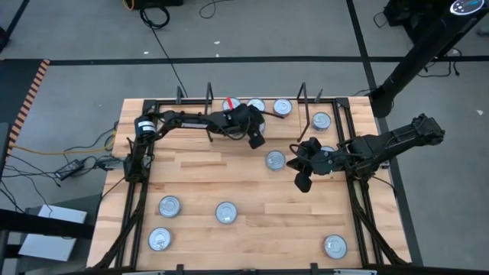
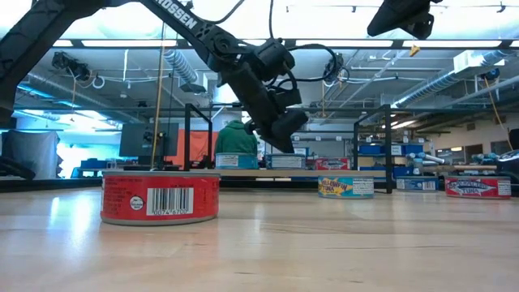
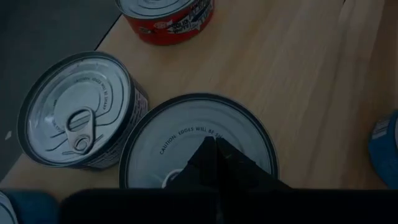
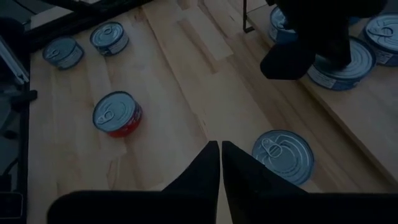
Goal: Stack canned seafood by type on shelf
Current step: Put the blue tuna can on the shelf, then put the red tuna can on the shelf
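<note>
The left pincer [image 1: 257, 139] hangs at the shelf [image 1: 294, 122] along the bench's [image 1: 199, 179] far edge, fingers pressed together and holding nothing. In its wrist view the shut tips sit directly over the lid of one tin [image 3: 198, 146], with a pull-tab tin [image 3: 81, 118] touching that one on one side and a red tin [image 3: 166, 17] just beyond.

Farther right, the right pincer [image 1: 303, 182] hovers over open bench with its fingers nearly shut and nothing between them. A loose blue tin [image 1: 275, 160] lies just beside it, toward the shelf and slightly to its left; its wrist view shows this tin [image 4: 283, 155] close ahead of the tips. The tins are round, so no long axis constrains the approach. By my judgement the right arm is nearer this tin, and the pincer must spread before closing on it.
</note>
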Available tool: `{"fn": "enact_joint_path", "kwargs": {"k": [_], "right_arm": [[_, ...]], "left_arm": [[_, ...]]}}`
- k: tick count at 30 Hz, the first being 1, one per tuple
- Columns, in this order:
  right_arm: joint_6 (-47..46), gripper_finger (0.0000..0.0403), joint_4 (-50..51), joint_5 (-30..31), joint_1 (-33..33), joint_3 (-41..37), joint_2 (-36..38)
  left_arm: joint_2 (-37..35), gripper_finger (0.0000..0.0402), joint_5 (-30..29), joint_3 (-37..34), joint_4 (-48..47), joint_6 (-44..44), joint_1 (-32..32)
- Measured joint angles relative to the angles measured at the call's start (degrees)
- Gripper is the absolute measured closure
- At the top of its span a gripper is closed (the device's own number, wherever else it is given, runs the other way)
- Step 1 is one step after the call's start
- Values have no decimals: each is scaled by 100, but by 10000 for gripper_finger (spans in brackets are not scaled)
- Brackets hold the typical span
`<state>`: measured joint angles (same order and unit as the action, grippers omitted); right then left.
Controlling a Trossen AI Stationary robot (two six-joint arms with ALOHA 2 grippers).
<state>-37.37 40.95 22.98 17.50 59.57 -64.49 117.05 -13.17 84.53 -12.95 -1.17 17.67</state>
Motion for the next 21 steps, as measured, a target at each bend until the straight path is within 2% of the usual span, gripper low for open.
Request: {"fn": "enact_joint_path", "kwargs": {"k": [8, 13, 17, 21], "right_arm": [[48, 373, -7, 0, 0, 15, 0], [328, 367, 21, -72, -2, 231, 0], [420, 370, 167, -697, 19, 377, 9], [89, 390, 440, -1301, 282, 320, -2]], "left_arm": [[-105, 401, 49, 17, -181, -24, 19], [-414, 401, 245, 419, -543, -153, -92], [-753, 401, 670, 439, -439, 232, -307], [-877, 401, 689, 298, -132, 549, -652]]}}
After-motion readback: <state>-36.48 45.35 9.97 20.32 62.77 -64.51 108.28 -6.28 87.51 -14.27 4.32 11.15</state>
